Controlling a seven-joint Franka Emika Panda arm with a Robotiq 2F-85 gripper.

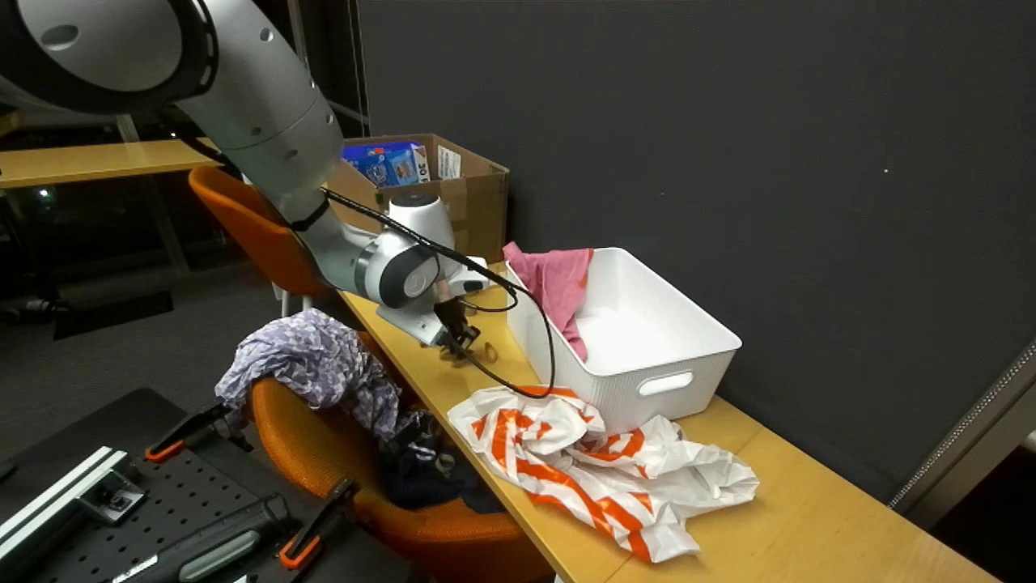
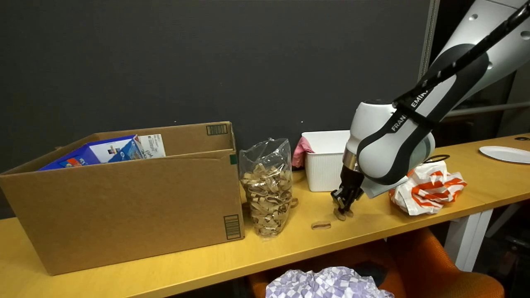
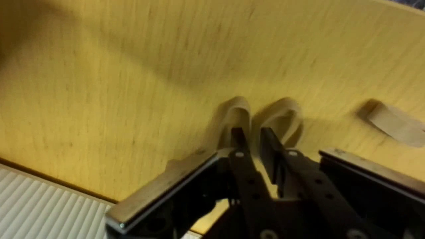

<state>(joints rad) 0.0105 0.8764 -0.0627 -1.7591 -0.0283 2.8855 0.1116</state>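
While dark wall [image 2: 124,62] backs yellow table [image 1: 817,506], end effector [image 3: 251,130] narrowly parted near 2 tan loops [image 3: 276,111]; grip unclear.

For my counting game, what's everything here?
Wooden tables: 2+, yellow, middle, back
Ribbed plastic bin: 1, white, tabletop
Cloth: 1, pink, over bin rim
Crumpled plastic bag: 1, white-orange, by bin
Cardboard box: 1, brown, tabletop
Packages: some, blue, inside box
Loops: 3+, tan, tabletop
Loop-filled plastic bag: 1, clear, by box
Plate: 1, white, tabletop
Chairs: 2+, orange, by table
Checked cloth: 1, purple-white, on chair
Perforated board: 1, black, foreground
Robot arm: 1, white, over table
Gripper: 1, black, by loops
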